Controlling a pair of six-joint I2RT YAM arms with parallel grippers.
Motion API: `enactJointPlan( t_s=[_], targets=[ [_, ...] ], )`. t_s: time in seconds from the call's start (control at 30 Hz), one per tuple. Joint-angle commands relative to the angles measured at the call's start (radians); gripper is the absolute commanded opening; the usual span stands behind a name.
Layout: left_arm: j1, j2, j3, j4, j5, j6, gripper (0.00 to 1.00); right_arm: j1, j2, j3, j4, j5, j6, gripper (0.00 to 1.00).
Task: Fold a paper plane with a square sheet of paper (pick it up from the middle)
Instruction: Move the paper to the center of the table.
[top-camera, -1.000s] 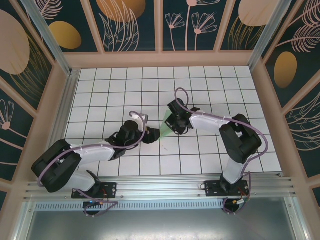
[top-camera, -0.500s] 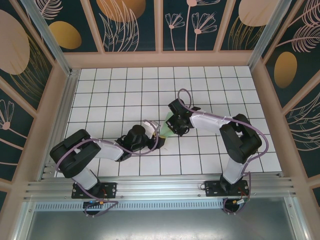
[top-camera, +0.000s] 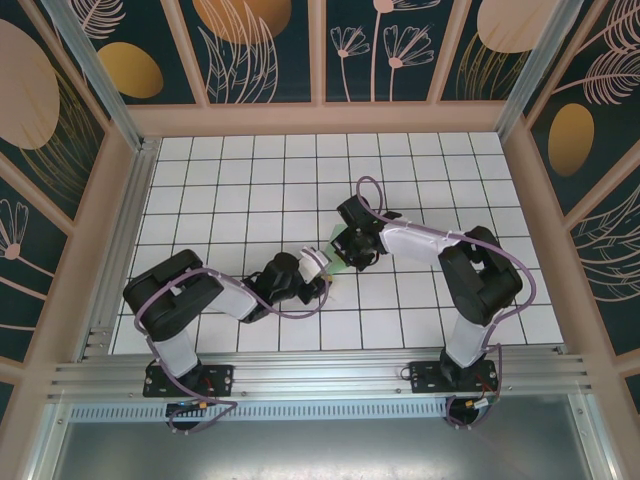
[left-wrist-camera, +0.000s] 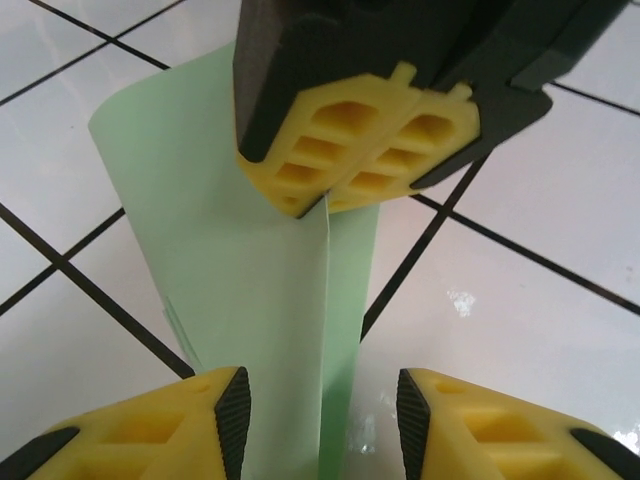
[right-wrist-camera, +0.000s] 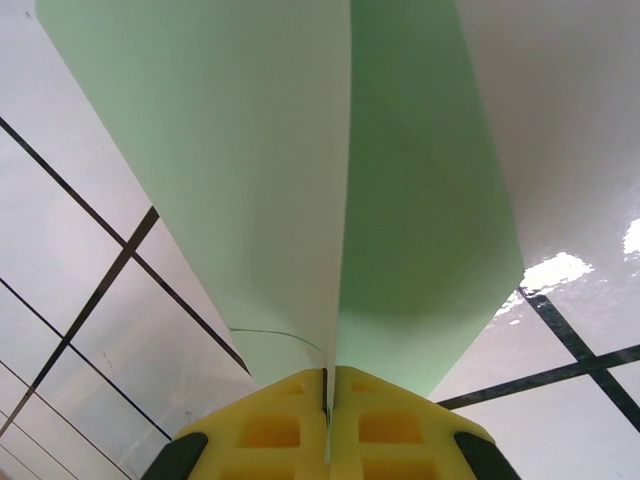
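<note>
The paper plane (top-camera: 337, 262) is a slim pale mint-green fold with a raised centre crease, standing just above the white tiles at mid-table. My right gripper (top-camera: 346, 252) is shut on that crease from the far side. In the right wrist view its yellow fingers (right-wrist-camera: 326, 425) pinch the fold while the wings (right-wrist-camera: 250, 150) spread away. My left gripper (top-camera: 325, 268) meets the plane's near end. In the left wrist view its gripper (left-wrist-camera: 322, 425) is open, the black pads either side of the paper (left-wrist-camera: 270, 270) without touching it. Opposite, the right gripper's fingers (left-wrist-camera: 360, 140) clamp the crease.
The white grid-tiled table (top-camera: 250, 180) is boxed in by wooden walls (top-camera: 320, 118) at the back and both sides. An aluminium rail (top-camera: 320, 375) carrying both arm bases runs along the near edge. The two grippers sit nose to nose, very close together.
My left arm has swung right and forward to the plane's near end, and its jaws have narrowed around the paper. My right gripper has stayed put, still gripping the crease.
</note>
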Motion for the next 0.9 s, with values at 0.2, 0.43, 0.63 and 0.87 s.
enactJointPlan(
  t_s=[0.2, 0.43, 0.63, 0.87],
  targets=[
    [-0.009, 0.024, 0.021, 0.092, -0.061, 0.076, 0.3, -0.007, 0.027, 0.019, -0.025, -0.031, 0.003, 0.0],
    [-0.01, 0.034, 0.021, 0.084, -0.062, 0.041, 0.15, -0.011, 0.018, 0.017, -0.002, -0.043, -0.011, 0.0],
    [-0.01, 0.044, 0.016, 0.08, -0.043, 0.009, 0.06, -0.02, 0.01, 0.026, 0.019, -0.06, -0.037, 0.18],
    [-0.01, 0.051, -0.017, 0.137, -0.031, -0.082, 0.02, -0.044, -0.045, 0.047, 0.067, -0.054, -0.163, 0.51]
  ],
)
